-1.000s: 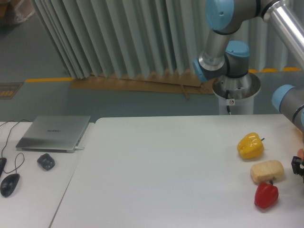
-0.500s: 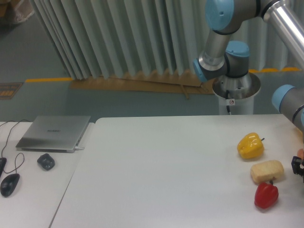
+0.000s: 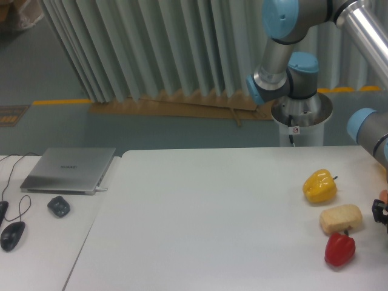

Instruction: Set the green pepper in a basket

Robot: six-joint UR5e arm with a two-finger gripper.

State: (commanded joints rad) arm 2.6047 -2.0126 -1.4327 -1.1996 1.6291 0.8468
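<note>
The green pepper does not show in the camera view; it is hidden or beyond the right edge. No basket shows either. The arm comes down from the top right, with a blue joint (image 3: 364,126) at the right edge. Of the gripper (image 3: 380,213) only a small black part shows at the right edge, beside the beige block. Its fingers are cut off by the frame, so I cannot tell whether it is open or shut.
A yellow pepper (image 3: 319,186), a beige bread-like block (image 3: 341,219) and a red pepper (image 3: 339,250) lie at the table's right side. A small orange bit (image 3: 383,195) shows at the right edge. A laptop (image 3: 70,170), a mouse (image 3: 12,235) and a dark object (image 3: 59,206) sit on the left table.
</note>
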